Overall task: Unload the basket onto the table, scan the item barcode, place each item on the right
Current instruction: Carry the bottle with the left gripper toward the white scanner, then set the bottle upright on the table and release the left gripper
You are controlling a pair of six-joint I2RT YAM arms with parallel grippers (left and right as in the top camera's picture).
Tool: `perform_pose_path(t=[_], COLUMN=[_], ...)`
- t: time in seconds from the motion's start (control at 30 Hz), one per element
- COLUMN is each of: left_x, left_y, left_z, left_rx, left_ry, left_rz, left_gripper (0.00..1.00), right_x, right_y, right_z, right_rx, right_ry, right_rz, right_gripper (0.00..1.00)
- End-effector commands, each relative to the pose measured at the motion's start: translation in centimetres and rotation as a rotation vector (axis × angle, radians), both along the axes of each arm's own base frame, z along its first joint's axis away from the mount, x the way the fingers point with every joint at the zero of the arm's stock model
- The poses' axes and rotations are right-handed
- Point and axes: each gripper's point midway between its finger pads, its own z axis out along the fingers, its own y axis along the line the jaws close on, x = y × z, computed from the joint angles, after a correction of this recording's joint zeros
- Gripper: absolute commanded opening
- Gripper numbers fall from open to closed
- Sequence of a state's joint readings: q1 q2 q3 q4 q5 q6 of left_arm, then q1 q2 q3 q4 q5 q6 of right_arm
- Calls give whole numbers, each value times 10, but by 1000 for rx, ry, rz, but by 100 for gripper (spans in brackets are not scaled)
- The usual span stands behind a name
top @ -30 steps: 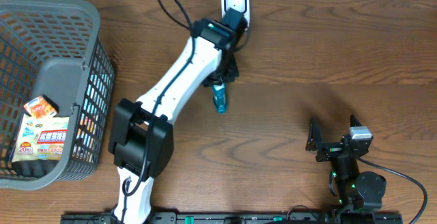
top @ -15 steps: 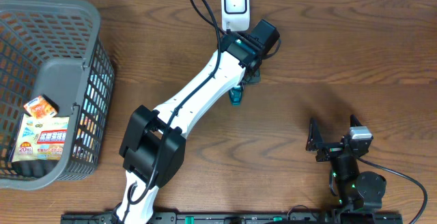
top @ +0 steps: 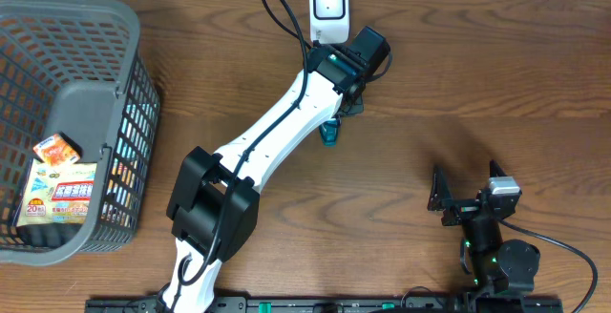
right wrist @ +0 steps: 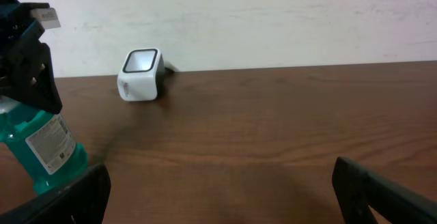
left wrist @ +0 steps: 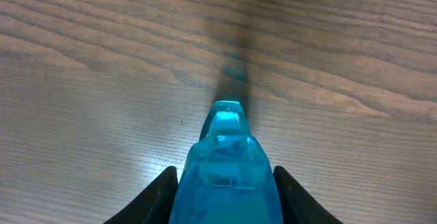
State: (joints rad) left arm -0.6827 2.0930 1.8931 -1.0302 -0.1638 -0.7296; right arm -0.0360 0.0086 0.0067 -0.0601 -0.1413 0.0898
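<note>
Far left: grey mesh basket [top: 115, 17] stands on the wooden surface [top: 496, 74]. At its bottom lie 1 small orange box [top: 54, 149] and 1 flat printed packet [top: 59, 201], the box just beyond the packet.

Centre: the left arm [top: 277, 132], white with black joints, runs diagonally from the near edge up toward the far edge. The left gripper [left wrist: 225, 173] is clamped on a teal bottle [top: 330, 135]. In the left wrist view, both fingers [left wrist: 158, 197] press on the bottle's sides and wood grain lies beyond it. From overhead, only the end of the bottle shows under the wrist. The right wrist view shows the bottle tilted, with a white label [right wrist: 54, 145] on its side; the print is too small to read. Whether its base touches the surface cannot be told.

Just beyond the bottle: the white scanner [top: 328, 6] sits at the far edge by the wall [right wrist: 273, 12], near the bottle but apart from it.

Right, near side: the right gripper [top: 468, 197] has its jaws spread wide and holds nothing. It is well apart from the bottle and the scanner.
</note>
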Motion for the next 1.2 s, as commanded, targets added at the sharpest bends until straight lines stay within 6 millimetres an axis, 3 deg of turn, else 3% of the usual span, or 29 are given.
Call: perform_pose_path(t=[0.0, 0.27, 0.33, 0.53, 0.63, 0.77, 0.93, 1.07, 1.17], left_x=[6, 1, 1, 1, 0, 0, -4, -8, -19], left_y=[3, 6, 6, 7, 7, 9, 26, 99, 183], left_z=[4, -16, -16, -11, 6, 56, 163, 261, 317], left_rx=[6, 23, 23, 18, 13, -6, -59, -39, 18], left_ry=[-31, -11, -11, -17, -32, -104, -321, -582, -749], left_rz=[18, 17, 17, 17, -3, -93, -203, -34, 185], left_gripper=[38, 45, 55, 99, 98, 98, 98, 98, 98], right_x=[0, 0, 0, 0, 0, 0, 0, 0, 0], right_y=[-1, -1, -1, -1, -1, -1, -1, -1, -1], right_z=[-1, -1, -1, -1, -1, -1, -1, -1, -1], right_rx=[-9, -9, -9, -9, -9, -9, -9, -9, -9], right_ry=[2, 2, 2, 2, 2, 2, 2, 2, 2], right_rz=[-4, -4, -4, -4, -4, -4, -4, -4, -4], right_gripper=[99, 99, 99, 99, 99, 99, 99, 99, 99])
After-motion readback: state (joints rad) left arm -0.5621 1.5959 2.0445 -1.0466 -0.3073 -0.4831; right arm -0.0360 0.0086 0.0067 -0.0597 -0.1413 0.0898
